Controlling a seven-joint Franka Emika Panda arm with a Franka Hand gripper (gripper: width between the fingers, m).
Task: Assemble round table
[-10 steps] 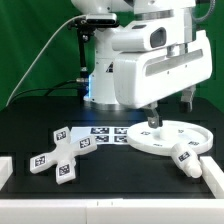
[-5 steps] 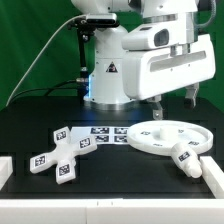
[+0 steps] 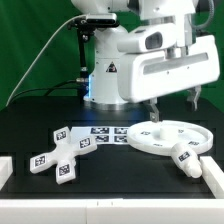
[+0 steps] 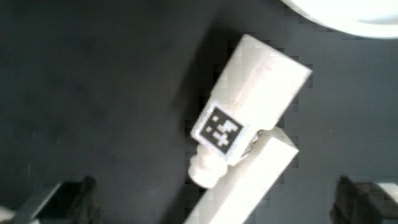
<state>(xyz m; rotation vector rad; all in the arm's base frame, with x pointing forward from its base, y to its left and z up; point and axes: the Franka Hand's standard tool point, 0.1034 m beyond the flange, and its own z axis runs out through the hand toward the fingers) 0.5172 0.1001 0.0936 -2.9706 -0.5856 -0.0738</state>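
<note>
Gripper (image 4: 217, 197): fingers spread wide, empty, hovering over the short post (image 4: 263, 85) lying on its side beside the round disc (image 3: 165, 138), seemingly aligning for a grasp.

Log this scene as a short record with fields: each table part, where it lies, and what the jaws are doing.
round disc: lying flat, on the exterior view's right
post: on its side at the disc's rim nearest the camera
cross-shaped foot: lying flat, on the exterior view's left, apart from the disc
marker board: between foot and disc
jaws: open, empty, above the post
</note>
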